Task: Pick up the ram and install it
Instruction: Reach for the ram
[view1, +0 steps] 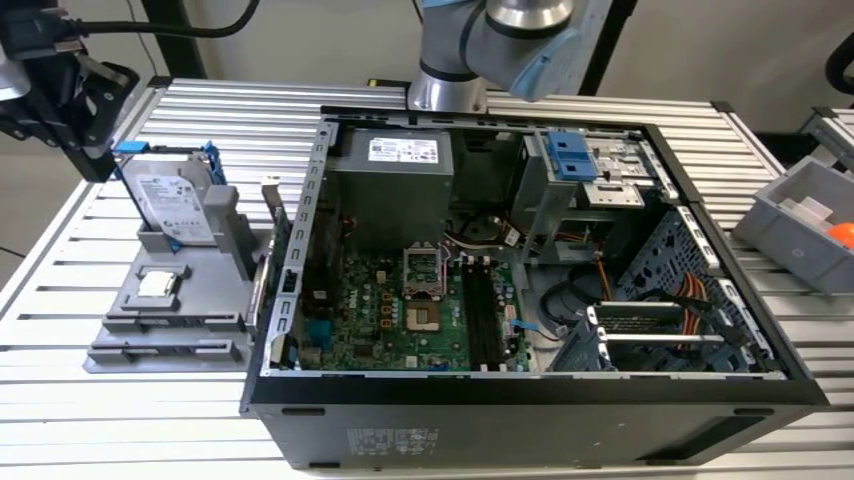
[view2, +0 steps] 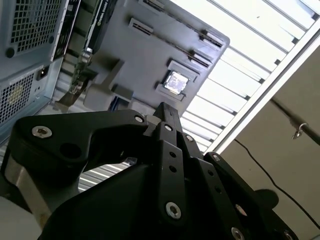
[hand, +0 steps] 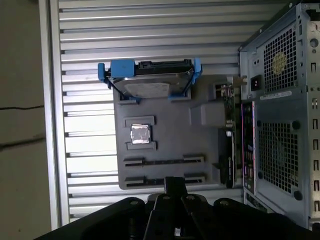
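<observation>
My gripper (view1: 96, 165) hangs shut and empty over the far left of the slatted table, above the middle of the grey parts tray (view1: 200, 300). In both wrist views its joined fingertips (hand: 175, 182) (view2: 167, 108) point down at the tray (hand: 165, 120) (view2: 150, 55). A thin dark strip, apparently the ram standing on edge, runs along one long slot of the tray (hand: 165, 161). The long black memory slots (view1: 483, 315) lie on the green motherboard inside the open computer case (view1: 534, 400), well towards the exterior view's right of the gripper.
The tray also holds a silver hard drive in a blue frame (view1: 174, 205) (hand: 150, 82) and a small square processor chip (view1: 158, 284) (hand: 140, 134). A card (view1: 276, 235) stands between tray and case. A grey bin (view1: 807, 225) sits at the exterior view's right.
</observation>
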